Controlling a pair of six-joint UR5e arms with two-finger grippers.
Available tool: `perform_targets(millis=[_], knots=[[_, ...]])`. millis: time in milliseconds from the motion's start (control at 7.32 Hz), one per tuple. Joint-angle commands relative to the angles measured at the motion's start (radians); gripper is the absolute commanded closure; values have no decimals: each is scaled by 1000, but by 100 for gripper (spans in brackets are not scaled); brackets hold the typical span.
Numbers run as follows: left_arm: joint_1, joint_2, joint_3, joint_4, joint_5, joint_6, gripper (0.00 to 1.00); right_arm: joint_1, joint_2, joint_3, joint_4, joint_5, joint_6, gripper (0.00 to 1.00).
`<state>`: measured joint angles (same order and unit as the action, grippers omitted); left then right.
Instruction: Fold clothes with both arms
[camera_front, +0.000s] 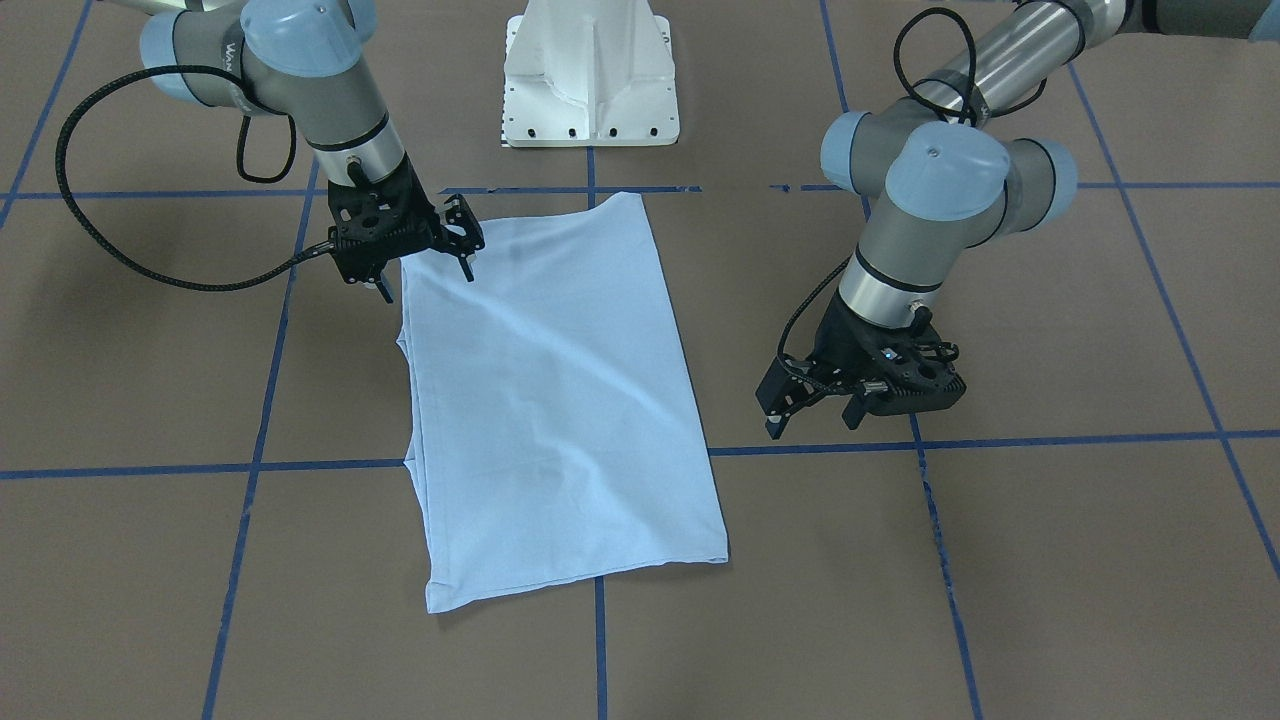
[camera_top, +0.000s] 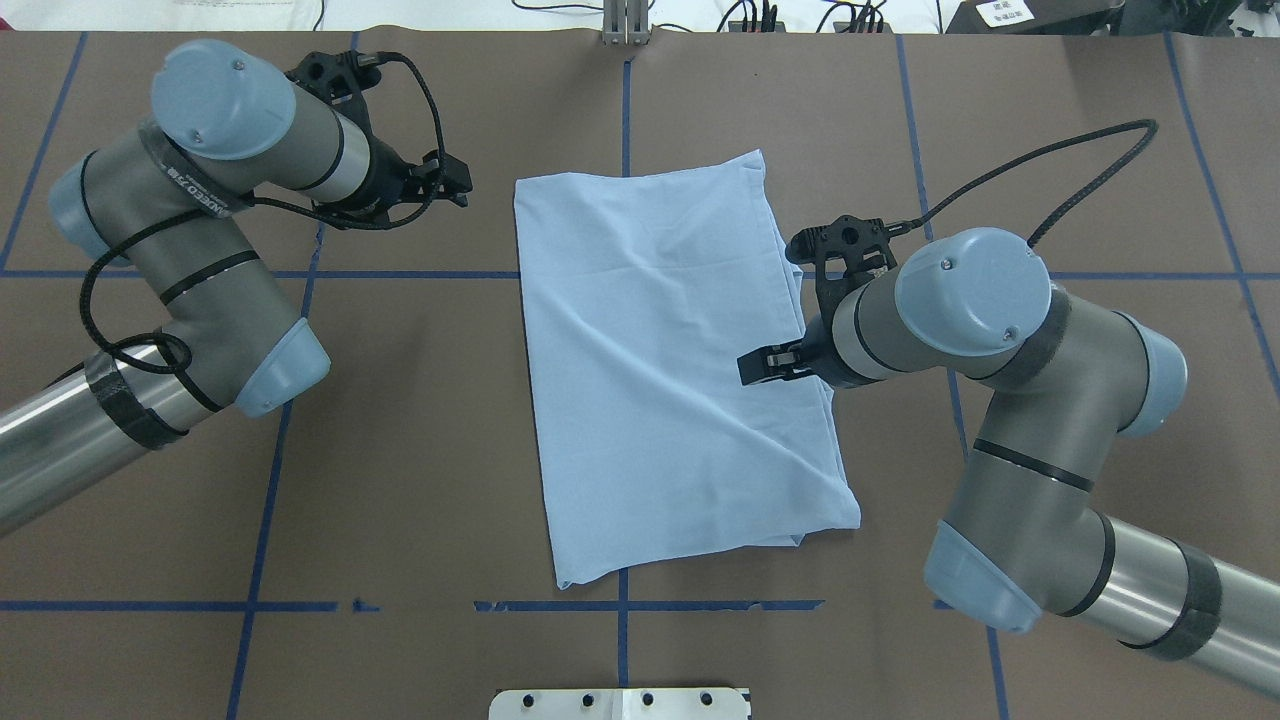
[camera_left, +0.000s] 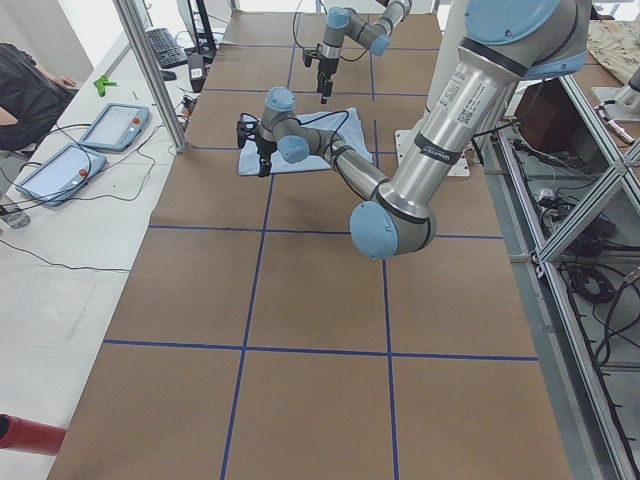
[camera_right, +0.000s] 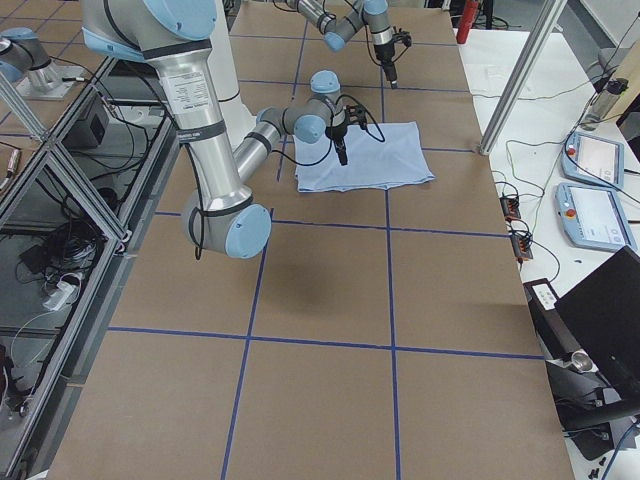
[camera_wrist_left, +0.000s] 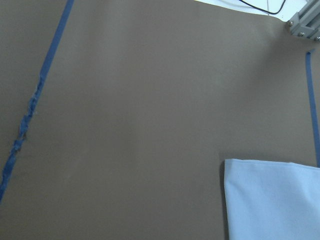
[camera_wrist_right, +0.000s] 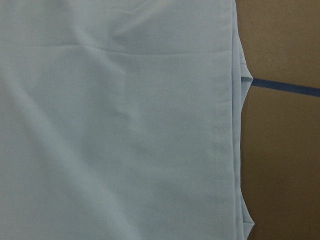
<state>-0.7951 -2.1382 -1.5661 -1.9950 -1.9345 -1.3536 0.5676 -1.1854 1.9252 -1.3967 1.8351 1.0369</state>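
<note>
Overhead exterior, working out from the robot's side. First up, the shirt (camera_top: 660, 370): already down to one long strip, lying flat in the middle of the table (camera_top: 400, 450), with a few soft creases running diagonally. Looks like an end-to-end fold to come, so probably lining up for that.

Next, the right gripper (camera_front: 426, 282): hovering over the strip's right edge, fingers apart, nothing held. Farther out, the left gripper (camera_front: 815, 415): off the cloth on its left side, over bare table, also spread wide and empty.

To do this well, get both grippers onto matching corners of the same short end before closing anything. Pinch deep enough to catch every layer; note the stacked, slightly staggered hems along the right edge in the right wrist view. Lift together, keep the edge taut between the two, carry it level, and lay it square on the other end without dragging the bottom half.
</note>
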Motion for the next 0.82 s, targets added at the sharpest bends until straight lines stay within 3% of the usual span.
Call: perform_targets(millis=[0, 273, 683], knots=[[137, 61, -120, 1, -58, -228, 0, 15, 10, 3, -4, 64, 52, 0], [345, 89, -238, 7, 49, -500, 0, 17, 9, 20, 2, 75, 133, 0], [548, 78, -236, 89, 167, -650, 1, 14, 7, 17, 5, 73, 170, 0]])
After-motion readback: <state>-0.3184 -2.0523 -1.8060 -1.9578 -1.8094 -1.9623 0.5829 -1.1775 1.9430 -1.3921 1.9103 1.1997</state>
